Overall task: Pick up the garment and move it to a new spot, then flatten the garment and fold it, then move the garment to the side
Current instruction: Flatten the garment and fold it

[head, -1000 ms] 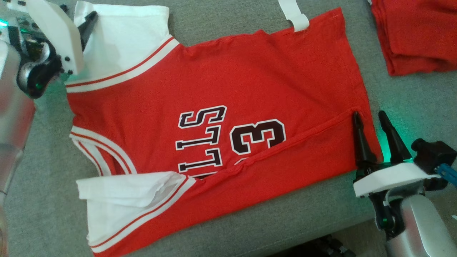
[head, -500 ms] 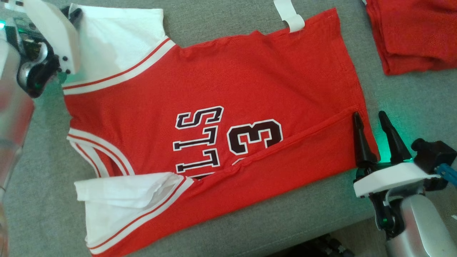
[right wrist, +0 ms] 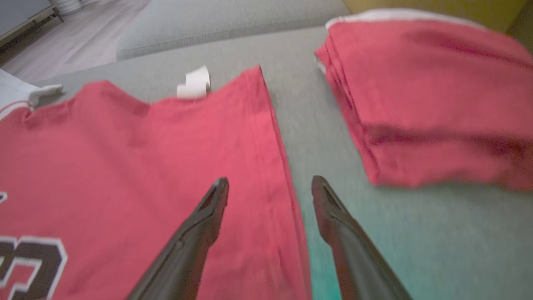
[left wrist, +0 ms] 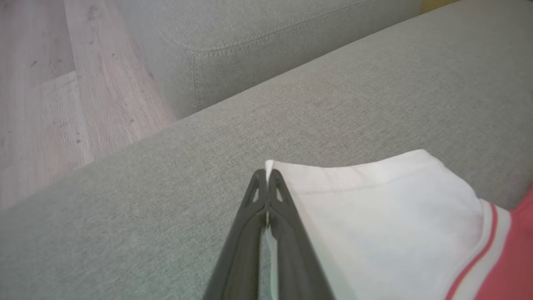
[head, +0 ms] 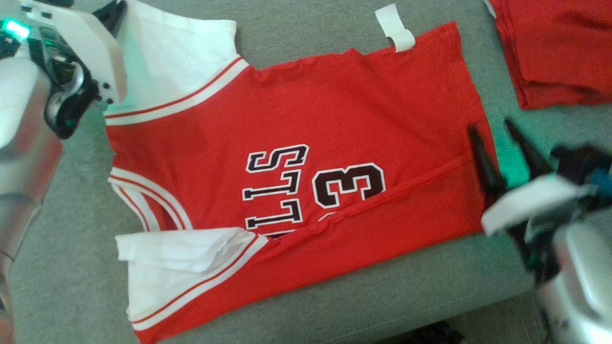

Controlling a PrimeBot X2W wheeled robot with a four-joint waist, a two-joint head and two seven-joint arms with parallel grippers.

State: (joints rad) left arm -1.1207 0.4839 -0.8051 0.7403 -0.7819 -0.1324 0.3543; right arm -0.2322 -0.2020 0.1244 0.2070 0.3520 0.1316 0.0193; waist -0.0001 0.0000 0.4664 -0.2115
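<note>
The garment is a red jersey with white sleeves and black lettering, spread on the grey sofa seat. Its near long edge is folded over the number. At the top left, my left gripper is shut on the corner of the far white sleeve. In the left wrist view the left gripper has white cloth pinched between its tips. My right gripper is open at the jersey's right hem. In the right wrist view the right gripper straddles the hem edge of the garment.
A folded pile of red clothes lies at the far right, close to the right gripper, and fills the upper right as the red pile. A white label sticks out at the jersey's far edge. Wooden floor lies beyond the sofa's end.
The left gripper has shut on the white sleeve corner. The right gripper has moved forward along the hem, still open and blurred. The head camera has shifted slightly.
</note>
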